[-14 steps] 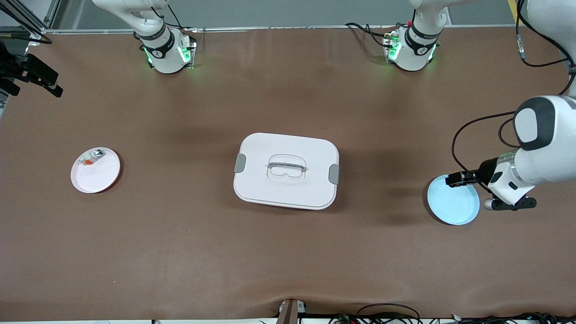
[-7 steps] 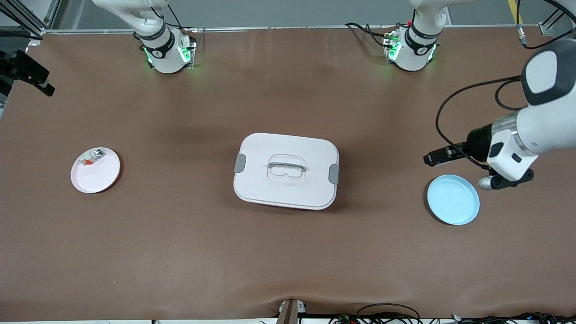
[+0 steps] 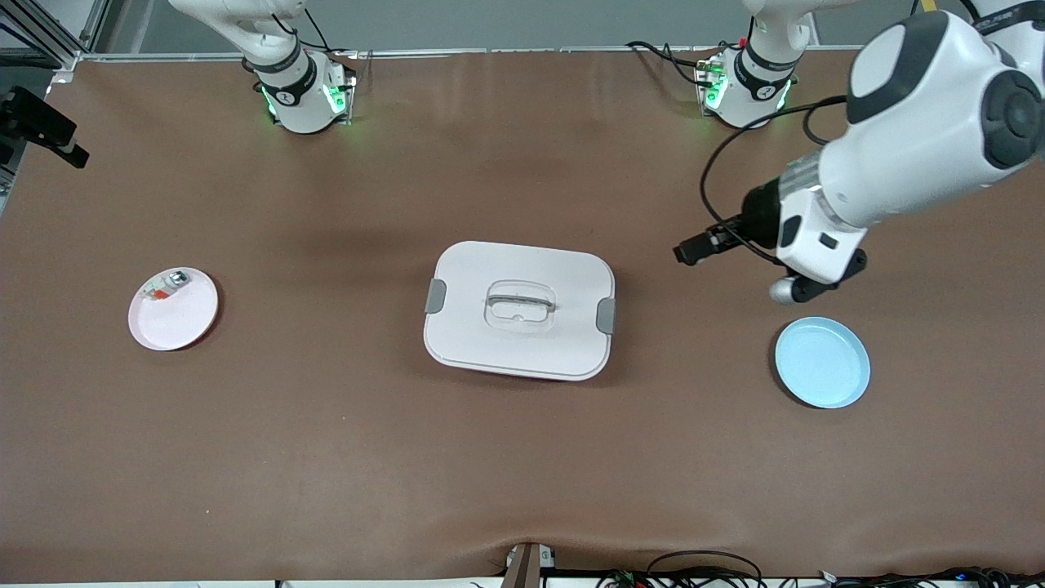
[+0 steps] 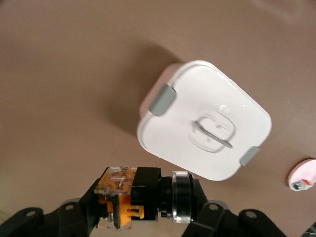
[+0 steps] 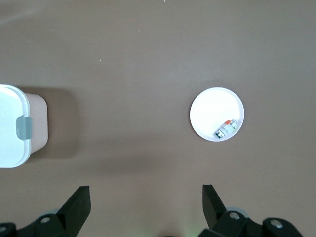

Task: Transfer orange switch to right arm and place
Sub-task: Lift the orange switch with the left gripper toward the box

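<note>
My left gripper [image 3: 687, 250] is shut on the orange switch [image 4: 144, 193], a stubby black body with orange parts and a silver ring. It holds the switch in the air over the bare table between the white lidded box [image 3: 519, 309] and the blue plate [image 3: 822, 362]. In the front view the switch shows only as a dark bit at the fingertips. My right gripper [image 3: 45, 131] is open and empty at the right arm's end of the table. Its wrist view [image 5: 146, 197] looks down on a pinkish-white plate and an edge of the box from high above.
The blue plate is empty. A pinkish-white plate [image 3: 184, 318] toward the right arm's end holds a small white-and-silver part [image 3: 163, 287]. That plate [image 5: 213, 108] and the part [image 5: 226, 128] show in the right wrist view. The box also shows in the left wrist view [image 4: 205, 126].
My left gripper has risen from over the blue plate and swung toward the box with the switch in it. My right gripper has shifted a little at the table's edge.
</note>
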`<state>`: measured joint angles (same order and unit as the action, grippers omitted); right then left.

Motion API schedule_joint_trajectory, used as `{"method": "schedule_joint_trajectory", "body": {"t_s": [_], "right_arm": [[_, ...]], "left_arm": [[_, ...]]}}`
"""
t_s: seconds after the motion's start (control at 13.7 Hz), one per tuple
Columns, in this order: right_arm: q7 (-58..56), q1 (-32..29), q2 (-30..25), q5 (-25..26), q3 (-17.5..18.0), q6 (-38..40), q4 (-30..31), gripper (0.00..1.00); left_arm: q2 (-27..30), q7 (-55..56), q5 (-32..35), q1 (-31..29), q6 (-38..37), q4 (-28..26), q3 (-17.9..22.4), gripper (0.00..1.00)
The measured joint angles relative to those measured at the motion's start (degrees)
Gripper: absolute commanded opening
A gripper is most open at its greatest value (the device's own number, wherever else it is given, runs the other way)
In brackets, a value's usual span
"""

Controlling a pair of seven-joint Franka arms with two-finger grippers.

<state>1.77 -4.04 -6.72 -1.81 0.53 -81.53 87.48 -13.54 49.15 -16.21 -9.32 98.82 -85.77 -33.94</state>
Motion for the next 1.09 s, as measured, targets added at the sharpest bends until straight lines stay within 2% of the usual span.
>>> {"method": "schedule_joint_trajectory", "body": {"t_s": [0.36, 0.73, 0.95, 1.09], "right_arm": [[-0.3, 0.1, 1.4, -2.0, 0.7, 1.3, 0.0, 1.0], [4.2, 0.2, 1.1, -15.8, 0.8, 1.4, 2.0, 1.0], [9.6, 2.3, -0.3, -23.5, 1.4, -3.6, 4.7, 1.0], [11.1, 4.1, -3.3, -30.4, 1.6, -9.4, 9.1, 1.0]], "left_arm": [[-0.1, 15.2, 0.0, 0.5, 8.0, 0.1, -7.9, 0.29], [-0.8, 26.0, 0.0, 7.4, 18.5, 0.0, -9.0, 0.29], [-3.4, 34.2, 0.0, 12.0, 26.0, -0.1, -9.0, 0.29], [-5.9, 37.9, 0.0, 15.0, 31.6, -0.2, -9.0, 0.29]]}}
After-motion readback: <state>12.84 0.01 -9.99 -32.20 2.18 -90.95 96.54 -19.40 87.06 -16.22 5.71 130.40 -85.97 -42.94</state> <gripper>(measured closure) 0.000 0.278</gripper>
